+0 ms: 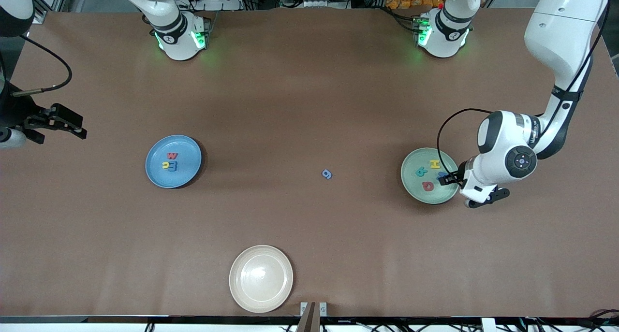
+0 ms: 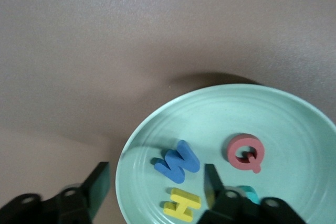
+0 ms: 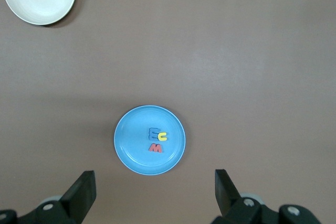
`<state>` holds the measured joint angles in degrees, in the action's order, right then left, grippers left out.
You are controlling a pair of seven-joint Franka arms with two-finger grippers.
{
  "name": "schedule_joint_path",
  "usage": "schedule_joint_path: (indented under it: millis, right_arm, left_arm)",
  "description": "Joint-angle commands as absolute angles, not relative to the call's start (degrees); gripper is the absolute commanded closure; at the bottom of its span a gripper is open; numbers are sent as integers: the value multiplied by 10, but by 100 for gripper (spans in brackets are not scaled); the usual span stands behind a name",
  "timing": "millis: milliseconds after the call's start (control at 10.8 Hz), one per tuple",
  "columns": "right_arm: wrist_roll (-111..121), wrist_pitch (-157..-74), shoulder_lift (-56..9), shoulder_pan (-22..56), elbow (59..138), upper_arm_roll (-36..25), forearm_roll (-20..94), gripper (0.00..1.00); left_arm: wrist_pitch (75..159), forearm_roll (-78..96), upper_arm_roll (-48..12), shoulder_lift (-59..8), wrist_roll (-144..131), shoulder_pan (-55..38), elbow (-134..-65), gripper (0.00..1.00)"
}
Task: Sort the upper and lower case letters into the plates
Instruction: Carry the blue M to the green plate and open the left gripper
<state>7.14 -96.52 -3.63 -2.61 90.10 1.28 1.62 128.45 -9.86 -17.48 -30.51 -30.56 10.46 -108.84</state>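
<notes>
Over the green plate (image 1: 416, 189), right of the front frame, the left gripper (image 1: 452, 177) hangs with jaws apart, holding nothing; blue W (image 2: 177, 162), yellow H (image 2: 181, 204) and red Q (image 2: 245, 152) lie inside. Mid-frame a lone blue letter (image 1: 327, 174) sits on the table (image 1: 309, 100). Far left, the right gripper (image 1: 72, 126) waits, spread wide, and the blue plate (image 1: 159, 177) carries three letters.

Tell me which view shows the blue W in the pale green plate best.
The left wrist view: the blue W lies large and unobstructed on the pale green plate, between the left claw's open fingers. In the front view that claw hides part of it. The right wrist view does not show it.
</notes>
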Motion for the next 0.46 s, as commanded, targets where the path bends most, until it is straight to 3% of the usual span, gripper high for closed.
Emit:
schedule_joint_path:
  millis: [0,370]
  right_arm:
    - [32,-1013,-96,40,900,69,18,0]
    - [30,-1013,-95,38,900,61,18,0]
  left_arm:
    - [1284,-118,-180,-297,-291,105,-1080,0]
    - [1244,-139,-185,-266,-251,103,-1038,0]
